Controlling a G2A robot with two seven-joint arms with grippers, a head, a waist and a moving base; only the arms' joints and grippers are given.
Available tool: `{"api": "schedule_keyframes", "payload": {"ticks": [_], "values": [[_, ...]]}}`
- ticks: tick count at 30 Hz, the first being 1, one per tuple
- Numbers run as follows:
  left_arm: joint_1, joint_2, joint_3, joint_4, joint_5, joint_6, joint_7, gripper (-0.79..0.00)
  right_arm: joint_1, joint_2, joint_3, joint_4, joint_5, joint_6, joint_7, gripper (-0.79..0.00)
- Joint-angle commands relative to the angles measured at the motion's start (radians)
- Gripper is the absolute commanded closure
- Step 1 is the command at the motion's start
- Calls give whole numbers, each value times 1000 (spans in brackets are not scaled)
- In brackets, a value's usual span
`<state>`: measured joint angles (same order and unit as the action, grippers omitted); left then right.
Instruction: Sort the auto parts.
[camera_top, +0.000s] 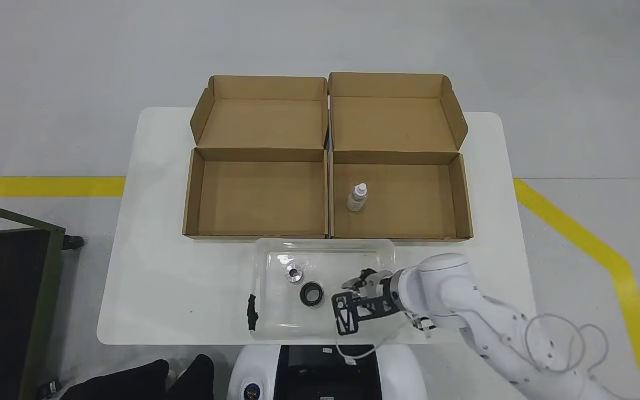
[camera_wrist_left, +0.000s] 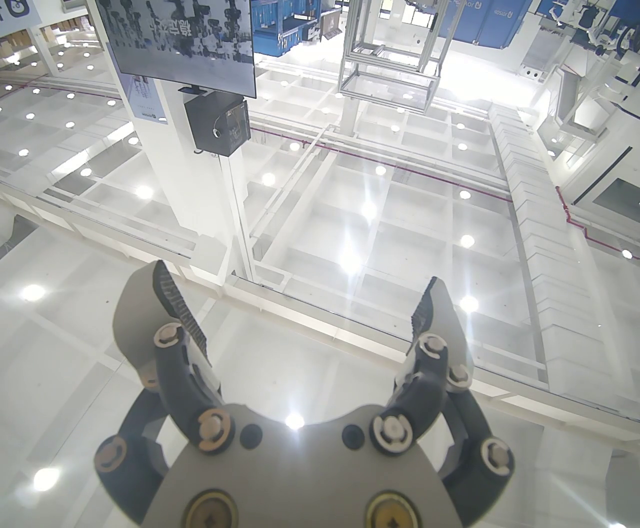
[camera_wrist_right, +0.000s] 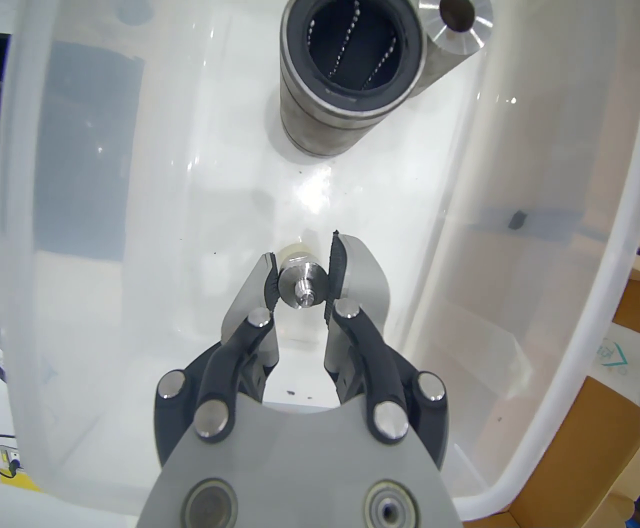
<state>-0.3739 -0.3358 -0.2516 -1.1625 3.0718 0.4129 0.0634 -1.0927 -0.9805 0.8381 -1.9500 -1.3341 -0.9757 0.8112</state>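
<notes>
Jaws of the right gripper (camera_wrist_right: 303, 260) are clamped on a small metal stud (camera_wrist_right: 298, 290), one on each side of its round body. A thin pin on the stud's end faces the wrist camera, and a pale part shows beyond the metal. Whether the stud touches the floor of the tray (camera_top: 300, 241) cannot be told.

Seen from the top, the clear tray lies at the lower centre of the frame on the white desk (camera_top: 150, 260). The right arm (camera_top: 480, 310) comes in from the lower right, its gripper inside the tray's right half. Left of the gripper in the tray stands a dark bearing (camera_top: 313, 295), open end up, with rows of small balls visible inside it in the right wrist view. A silver flange (camera_top: 293, 270) lies just beside the bearing, toward the tray's upper left; whether the two touch is unclear.

A black strip (camera_top: 251, 312) lies on the desk just outside the tray's lower left corner.

Above the tray, at the frame's centre, two open cardboard boxes sit side by side with lids folded back. The left box (camera_top: 257, 195) shows bare cardboard. The right box (camera_top: 420, 200) holds a small white bottle (camera_top: 357, 196) near its left wall.

The left gripper (camera_wrist_left: 300, 295) points up at a lit ceiling (camera_wrist_left: 350, 200), its jaws wide apart.
</notes>
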Motion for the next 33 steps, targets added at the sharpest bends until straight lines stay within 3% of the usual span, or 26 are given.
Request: {"api": "schedule_keyframes", "payload": {"ticks": [1,15,22,29,33], "values": [[0,0,0,0,0,0,0,-785,1,1,4,-12,6,-1,3,0],[0,0,0,0,0,0,0,-785,16,19,84,-175,128,-25,-31,0],[0,0,0,0,0,0,0,-785,52,13,117,-200,115,33,-178,0],[0,0,0,0,0,0,0,-785,48,2,157,-149,98,120,-485,0],[0,0,0,0,0,0,0,-785,52,2,192,-142,86,126,-576,0]]}}
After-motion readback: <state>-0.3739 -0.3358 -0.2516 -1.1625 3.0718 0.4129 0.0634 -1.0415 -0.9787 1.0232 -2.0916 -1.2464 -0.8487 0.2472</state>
